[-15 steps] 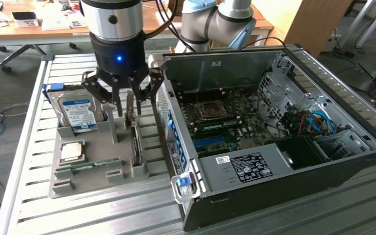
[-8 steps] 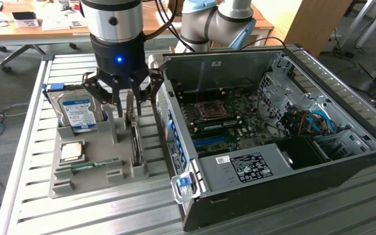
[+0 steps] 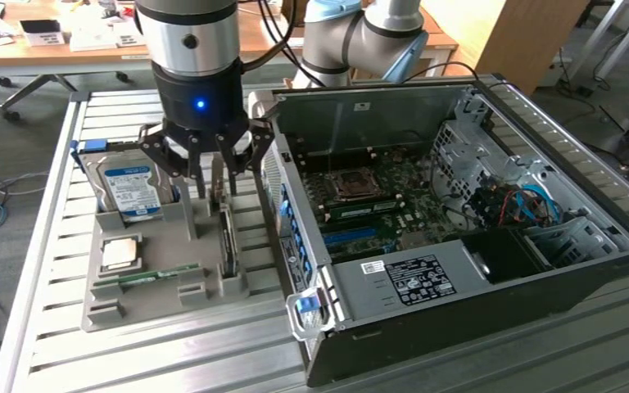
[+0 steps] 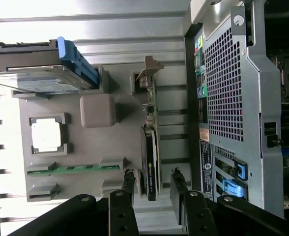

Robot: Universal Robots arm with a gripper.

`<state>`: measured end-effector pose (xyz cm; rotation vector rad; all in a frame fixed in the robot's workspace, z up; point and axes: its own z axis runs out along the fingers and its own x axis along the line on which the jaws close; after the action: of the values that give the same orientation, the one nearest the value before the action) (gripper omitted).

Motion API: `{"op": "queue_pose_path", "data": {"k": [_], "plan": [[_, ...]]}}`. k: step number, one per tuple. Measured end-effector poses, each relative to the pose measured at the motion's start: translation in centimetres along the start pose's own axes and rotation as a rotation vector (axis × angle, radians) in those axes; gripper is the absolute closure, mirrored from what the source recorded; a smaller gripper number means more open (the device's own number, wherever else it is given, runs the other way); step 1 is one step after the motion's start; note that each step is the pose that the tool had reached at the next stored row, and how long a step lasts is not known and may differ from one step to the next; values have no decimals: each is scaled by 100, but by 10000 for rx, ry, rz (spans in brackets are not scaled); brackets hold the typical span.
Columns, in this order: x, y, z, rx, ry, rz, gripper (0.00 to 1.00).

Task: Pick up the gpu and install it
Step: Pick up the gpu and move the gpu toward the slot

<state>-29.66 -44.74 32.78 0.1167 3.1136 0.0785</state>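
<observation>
The gpu [image 4: 150, 147] stands on edge in a slot of the grey holder tray [image 4: 85, 145], its black cooler on one face and its silver bracket at the far end. In the exterior view the gpu [image 3: 227, 237] sits at the tray's side nearest the computer case. My gripper [image 3: 210, 190] hangs right above it, open. From the wrist, my gripper [image 4: 153, 186] has one finger on each side of the card's near end, a gap on both sides, touching nothing.
The open computer case [image 3: 576, 205] lies at the exterior view's right, its motherboard [image 3: 386, 192] exposed; its perforated rear wall [image 4: 228, 98] stands close beside the gpu. On the tray [image 3: 167, 237] are a hard drive [image 3: 128, 188], a CPU [image 3: 121, 252] and a memory stick [image 3: 156, 274].
</observation>
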Motion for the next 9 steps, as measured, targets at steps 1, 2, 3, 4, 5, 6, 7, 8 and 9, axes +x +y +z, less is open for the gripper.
{"op": "queue_pose_path", "data": {"k": [1, 2, 3, 4, 5, 6, 7, 8, 9], "plan": [[0, 0, 9, 1, 1, 0, 57], [1, -1, 19, 1, 2, 0, 57], [1, -2, 31, 1, 1, 0, 57], [1, -2, 39, 1, 1, 0, 57], [1, -2, 45, 2, 2, 0, 57], [1, -3, 53, 1, 2, 0, 57], [1, -3, 62, 1, 1, 0, 57], [2, -4, 72, 1, 1, 0, 57], [2, -4, 81, 1, 1, 0, 57]]}}
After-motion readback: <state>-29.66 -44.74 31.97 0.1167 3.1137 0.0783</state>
